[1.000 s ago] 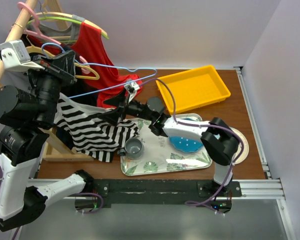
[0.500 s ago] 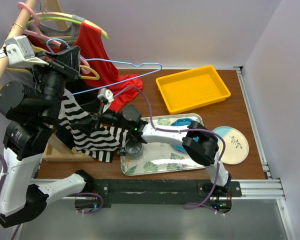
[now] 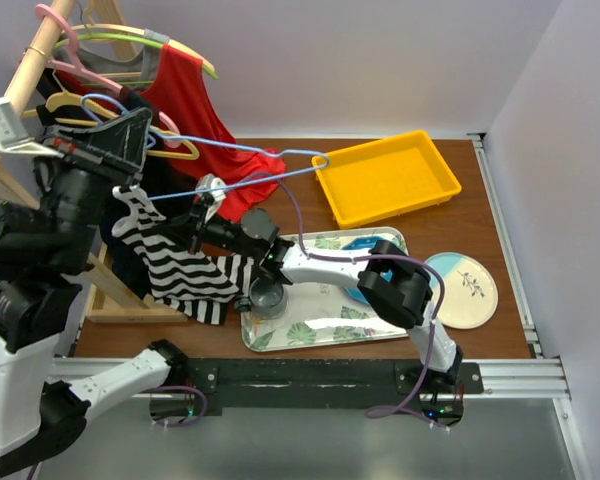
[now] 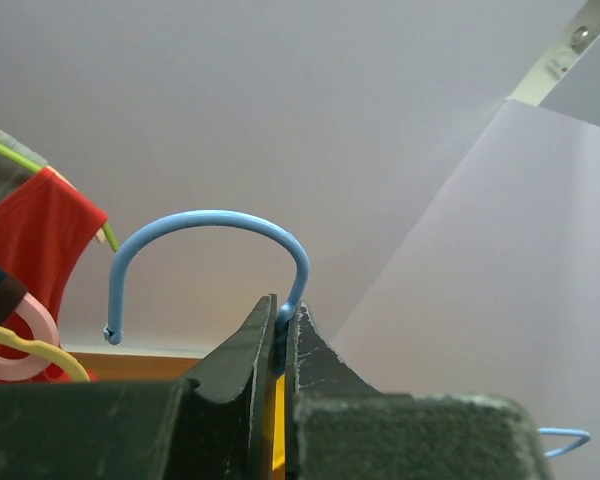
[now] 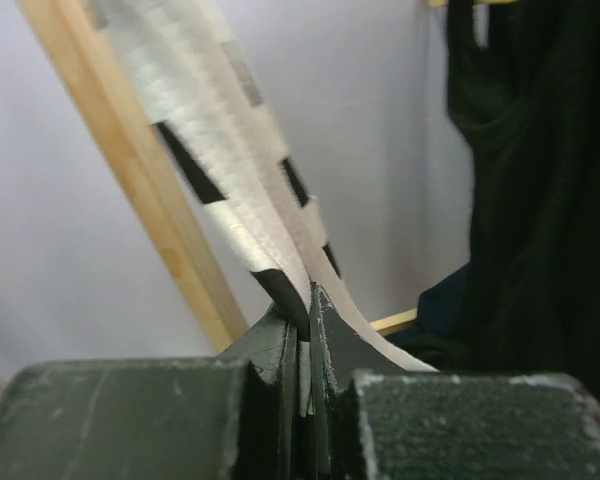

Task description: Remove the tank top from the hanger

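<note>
A black-and-white striped tank top [image 3: 180, 275] hangs from a thin blue wire hanger [image 3: 250, 150] and drapes down over the table's left side. My left gripper [image 3: 148, 132] holds the hanger up in the air, shut on the wire just below the hook [image 4: 215, 225]; the jaws of the left gripper [image 4: 283, 320] pinch the blue wire. My right gripper [image 3: 187, 222] reaches in from the right and is shut on the upper edge of the tank top [image 5: 230, 190]; striped fabric is clamped between the jaws of the right gripper [image 5: 308, 305].
A wooden rack [image 3: 30, 60] at the far left carries more hangers and a red garment [image 3: 195, 110]. A yellow bin [image 3: 385, 175] stands at the back right. A leaf-patterned tray [image 3: 310, 330] holds a grey cup [image 3: 268, 296]. A plate [image 3: 465, 290] lies at the right.
My right gripper went from open to shut on the tank top's upper edge. The left arm shifted and the hanger's far end stayed near the yellow bin.
</note>
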Robot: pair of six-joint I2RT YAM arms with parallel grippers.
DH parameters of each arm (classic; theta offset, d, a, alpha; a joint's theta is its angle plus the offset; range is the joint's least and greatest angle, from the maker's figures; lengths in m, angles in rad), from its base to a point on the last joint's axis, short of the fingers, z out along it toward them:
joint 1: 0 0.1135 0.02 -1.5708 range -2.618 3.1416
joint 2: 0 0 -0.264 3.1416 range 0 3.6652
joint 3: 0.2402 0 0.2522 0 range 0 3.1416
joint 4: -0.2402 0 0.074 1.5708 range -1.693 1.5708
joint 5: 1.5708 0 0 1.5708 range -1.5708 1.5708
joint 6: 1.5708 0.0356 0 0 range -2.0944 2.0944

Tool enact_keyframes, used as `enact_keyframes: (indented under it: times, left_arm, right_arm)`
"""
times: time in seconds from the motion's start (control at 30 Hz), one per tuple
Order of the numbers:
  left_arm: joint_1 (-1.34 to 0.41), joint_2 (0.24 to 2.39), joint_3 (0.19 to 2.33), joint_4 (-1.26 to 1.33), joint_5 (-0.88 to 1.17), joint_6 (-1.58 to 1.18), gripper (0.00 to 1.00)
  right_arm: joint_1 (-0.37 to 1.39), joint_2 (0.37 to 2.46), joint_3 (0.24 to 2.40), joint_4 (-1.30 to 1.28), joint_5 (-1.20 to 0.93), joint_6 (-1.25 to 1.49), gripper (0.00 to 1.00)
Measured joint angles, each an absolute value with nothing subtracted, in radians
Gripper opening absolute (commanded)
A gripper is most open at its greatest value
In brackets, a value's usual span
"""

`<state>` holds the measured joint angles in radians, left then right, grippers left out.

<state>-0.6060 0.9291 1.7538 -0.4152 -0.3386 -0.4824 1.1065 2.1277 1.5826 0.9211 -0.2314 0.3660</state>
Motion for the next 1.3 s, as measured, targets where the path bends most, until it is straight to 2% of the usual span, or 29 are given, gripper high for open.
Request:
enact_keyframes:
  times: [0.27,0.7,1.3]
  left_arm:
    - [-0.606,0.817,1.718,-0.496,-0.202,-0.575,0.00]
    - [-0.606,0.801,1.666,-0.565,0.079,-0.636,0.00]
    - [-0.607,0.749,1.680,-0.760,0.286,-0.539,0.00]
  right_arm:
    - [1.026,2.116,1.586,0.921,-0.259,0.437,0.00]
    - [1.005,2.092,1.657,0.777,-0.313,0.450,0.00]
    - [0.949,2.083,1.815,0.572,-0.305,0.442,0.00]
